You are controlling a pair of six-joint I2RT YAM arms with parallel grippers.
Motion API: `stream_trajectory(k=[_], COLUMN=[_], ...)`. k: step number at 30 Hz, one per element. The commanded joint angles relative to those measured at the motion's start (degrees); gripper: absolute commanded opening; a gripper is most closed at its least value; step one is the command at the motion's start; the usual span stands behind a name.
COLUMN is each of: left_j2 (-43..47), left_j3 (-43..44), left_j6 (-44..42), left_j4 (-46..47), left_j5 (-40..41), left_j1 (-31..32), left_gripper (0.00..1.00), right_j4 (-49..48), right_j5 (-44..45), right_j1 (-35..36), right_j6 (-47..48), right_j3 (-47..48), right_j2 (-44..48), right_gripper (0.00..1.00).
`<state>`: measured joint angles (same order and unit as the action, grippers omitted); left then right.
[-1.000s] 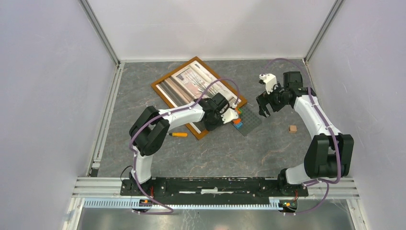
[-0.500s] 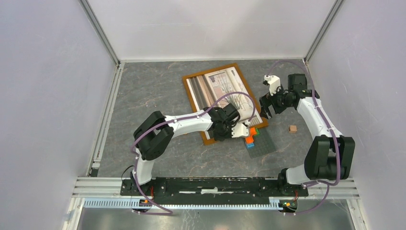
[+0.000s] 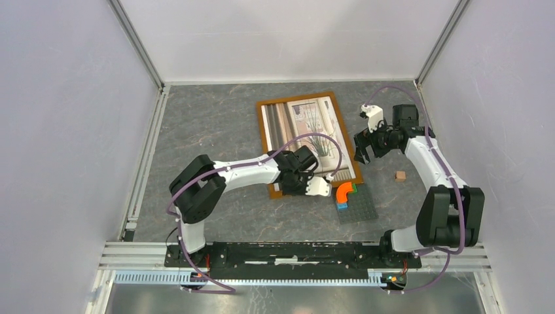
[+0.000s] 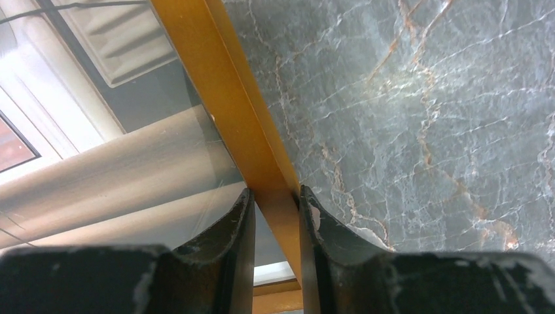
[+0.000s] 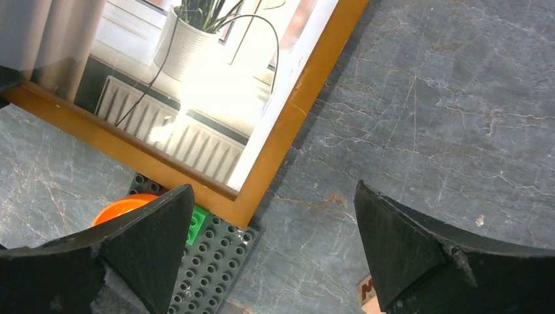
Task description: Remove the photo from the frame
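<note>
The frame, narrow orange-brown moulding, lay flat and face up on the grey marbled table, just right of centre, glass glaring over the photo of curtains, radiator and a spiky potted plant. The left arm reached low across to the frame's near edge, where the left gripper pinched the moulding between its jaws. The right gripper hovered beside the frame's right edge, beyond the near right corner and the studded grey baseplate, jaws spread wide and holding nothing.
</note>
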<state>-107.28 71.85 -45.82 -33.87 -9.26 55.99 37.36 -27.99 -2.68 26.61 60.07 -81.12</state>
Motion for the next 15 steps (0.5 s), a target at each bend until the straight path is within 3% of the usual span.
stream_trajectory(k=[1,4,10,13,15], left_j2=[-0.5,-1.2,-1.9,-1.6,-0.6], left_j3=[-1.7,0.6,4.7,5.9,5.8], left_j6=[-7.6,-8.0,-8.4,-6.9,-5.3], left_j4=[-5.9,-7.9,-11.4,-11.9,-10.0], left_j5=[2.2,5.0,2.9,3.0,3.3], left_j1=[-3.5,-6.1,-13.4,-14.5,-15.4], left_gripper=[0.02,0.03,0.07,0.16,0.28], right_j4=[-3.7,-4.8,-7.7,-9.6,-10.9], right_j5=[0.0,-1.1,-1.9,-2.0,-2.7], right_j1=[0.1,0.2,0.4,0.5,0.5], right_j6=[-2.8,-4.4,-7.4,-9.5,-11.1], right_j3=[-0.5,-0.6,-1.0,-0.5,-0.2], right_j2=[-2.4,-3.6,-6.7,-8.5,-10.0], right_gripper=[0.98,0.98,0.98,0.98,0.98])
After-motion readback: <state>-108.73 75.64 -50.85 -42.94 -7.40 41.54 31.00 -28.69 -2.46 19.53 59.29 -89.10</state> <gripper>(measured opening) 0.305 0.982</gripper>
